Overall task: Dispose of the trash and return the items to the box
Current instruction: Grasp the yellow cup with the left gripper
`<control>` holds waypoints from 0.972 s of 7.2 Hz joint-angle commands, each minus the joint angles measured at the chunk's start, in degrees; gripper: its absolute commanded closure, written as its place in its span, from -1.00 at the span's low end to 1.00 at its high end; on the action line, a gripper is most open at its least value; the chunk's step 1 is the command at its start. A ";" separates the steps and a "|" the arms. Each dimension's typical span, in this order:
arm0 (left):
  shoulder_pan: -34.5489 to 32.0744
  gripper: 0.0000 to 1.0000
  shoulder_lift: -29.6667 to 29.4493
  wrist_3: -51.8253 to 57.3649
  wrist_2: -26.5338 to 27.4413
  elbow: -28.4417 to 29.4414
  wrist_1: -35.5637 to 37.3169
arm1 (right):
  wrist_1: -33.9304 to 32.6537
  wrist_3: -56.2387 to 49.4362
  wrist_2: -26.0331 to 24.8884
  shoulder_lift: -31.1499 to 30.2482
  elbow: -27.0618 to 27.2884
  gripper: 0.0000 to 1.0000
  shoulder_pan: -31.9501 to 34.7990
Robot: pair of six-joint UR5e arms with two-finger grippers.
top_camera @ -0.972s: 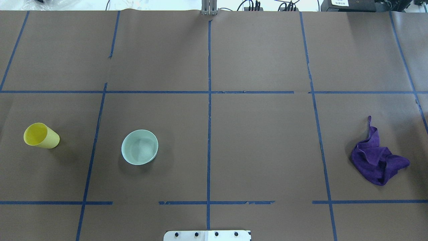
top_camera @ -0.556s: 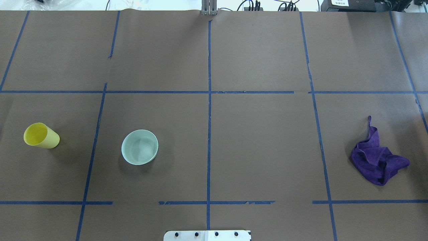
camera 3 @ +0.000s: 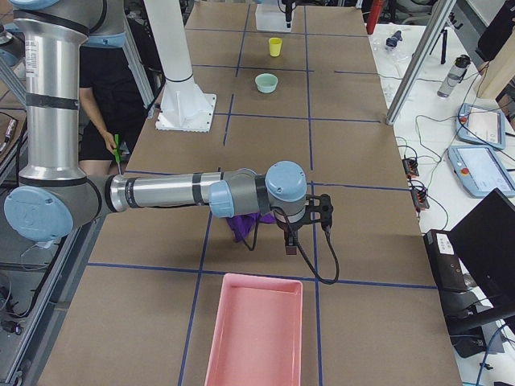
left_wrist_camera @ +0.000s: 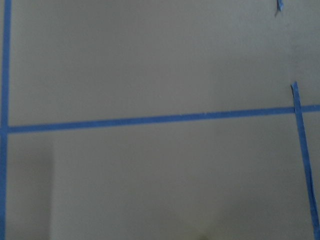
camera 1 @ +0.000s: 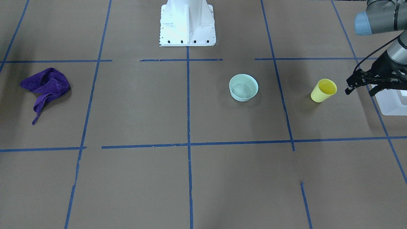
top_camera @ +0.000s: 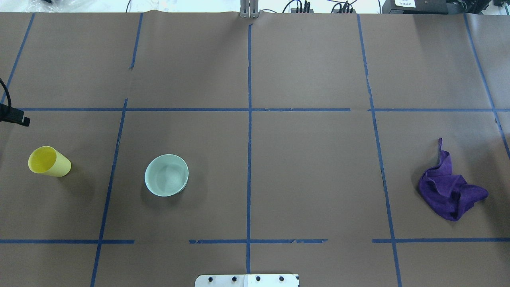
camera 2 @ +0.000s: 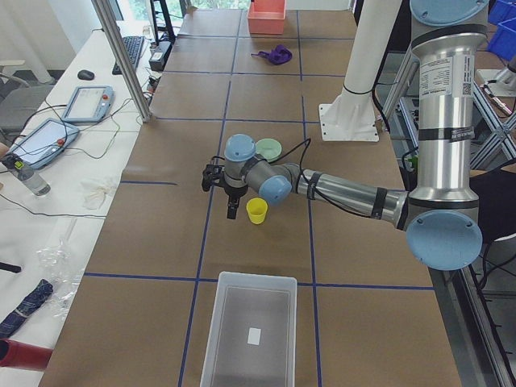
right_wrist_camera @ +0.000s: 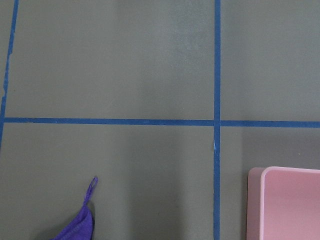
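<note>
The yellow cup (top_camera: 48, 161) stands mouth up at the table's left end, also seen in the front-facing view (camera 1: 323, 90). My left gripper (camera 1: 359, 91) hovers open and empty just beyond the cup, toward the table's end; only one fingertip (top_camera: 18, 118) reaches into the overhead view. The frosted box (camera 2: 250, 330) sits at that end. A pale green bowl (top_camera: 166, 175) and a crumpled purple cloth (top_camera: 450, 191) lie on the table. My right gripper (camera 3: 304, 215) hangs by the cloth; it is open.
A pink tray (camera 3: 253, 330) sits at the table's right end, its corner in the right wrist view (right_wrist_camera: 285, 202). The white robot base (camera 1: 187, 22) stands mid-table at the robot's edge. A person (camera 3: 113, 96) stands behind it. Blue tape lines grid the brown surface.
A fingertip of my left gripper has come into the overhead view at its left edge, above the yellow cup. The cup, bowl and cloth have not moved.
</note>
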 commanded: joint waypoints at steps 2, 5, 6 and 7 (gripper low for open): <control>8.20 -0.99 5.02 -11.59 4.34 0.83 -11.50 | 0.61 0.02 -2.31 0.96 -1.36 -1.00 -0.24; 10.41 -0.99 5.02 -12.67 4.53 1.53 -11.70 | 0.01 0.63 -2.07 1.83 -2.16 -1.00 -2.26; 10.41 -0.98 4.93 -12.58 4.61 2.14 -11.70 | 0.35 3.94 -2.68 1.83 -2.34 -1.00 -2.70; 10.41 -0.89 4.93 -12.58 4.96 3.11 -11.70 | 0.62 4.84 -2.94 2.09 -2.86 -1.00 -2.70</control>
